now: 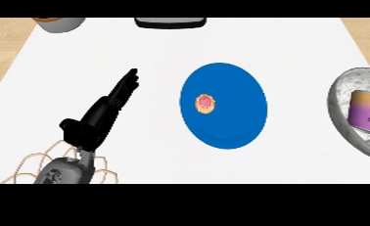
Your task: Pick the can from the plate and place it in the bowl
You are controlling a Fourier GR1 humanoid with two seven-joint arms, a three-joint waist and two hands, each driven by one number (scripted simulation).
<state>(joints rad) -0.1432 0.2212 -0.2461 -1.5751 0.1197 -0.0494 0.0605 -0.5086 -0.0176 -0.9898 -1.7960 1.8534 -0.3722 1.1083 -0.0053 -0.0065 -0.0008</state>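
pastry on blue plate | left hand released, fingers straight

You are looking at a kitchen counter, white top with pale wood at its edges, a blue plate near the middle, a grey bowl at your right, a dark appliance and a grey pot along the far edge.

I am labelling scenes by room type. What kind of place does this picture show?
Probably a kitchen counter: a white top carries a blue plate with a small pastry on it, a grey bowl at the right, and one robot hand over it.
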